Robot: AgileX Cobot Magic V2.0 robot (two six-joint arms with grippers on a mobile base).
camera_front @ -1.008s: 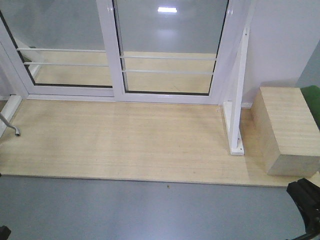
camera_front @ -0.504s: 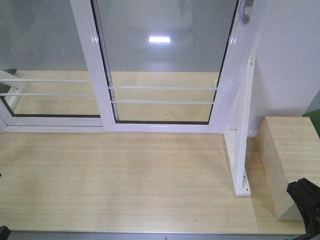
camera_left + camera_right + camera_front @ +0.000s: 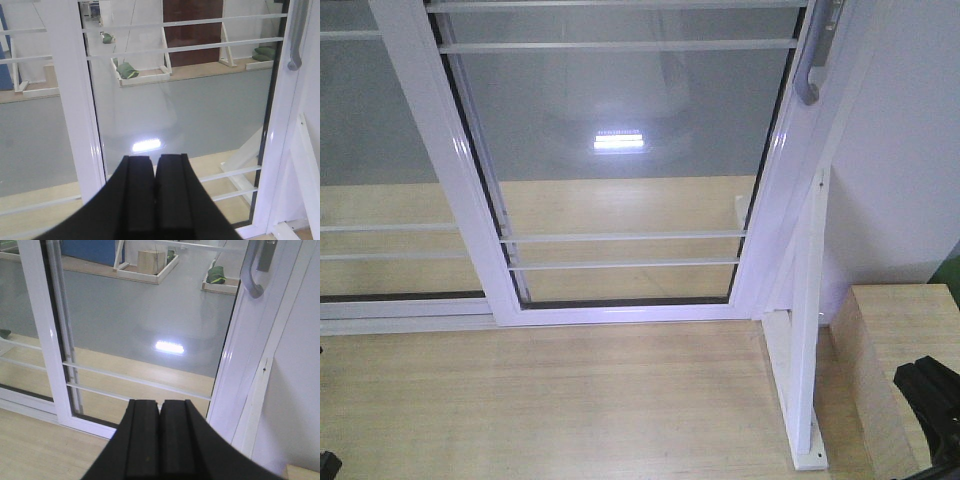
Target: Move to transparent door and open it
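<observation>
Filling the front view, one transparent door (image 3: pixel 630 170) carries four thin bars in two pairs and one grey handle (image 3: pixel 809 72), whose top is cut off. One handleless panel (image 3: pixel 380 120) stands left of the door. Facing the door, the left gripper (image 3: pixel 154 160) and right gripper (image 3: pixel 160 403) each have their fingers pressed together.

Left wrist camera: I see the left gripper (image 3: pixel 155 161) at 6 o'clock, its two black fingers pressed together with only a seam between them. The transparent door (image 3: pixel 200 110) fills the view ahead. Its grey handle (image 3: pixel 296 35) is at 2 o'clock, and a lamp glare (image 3: pixel 146 145) sits on the glass just above the fingertips.
</observation>
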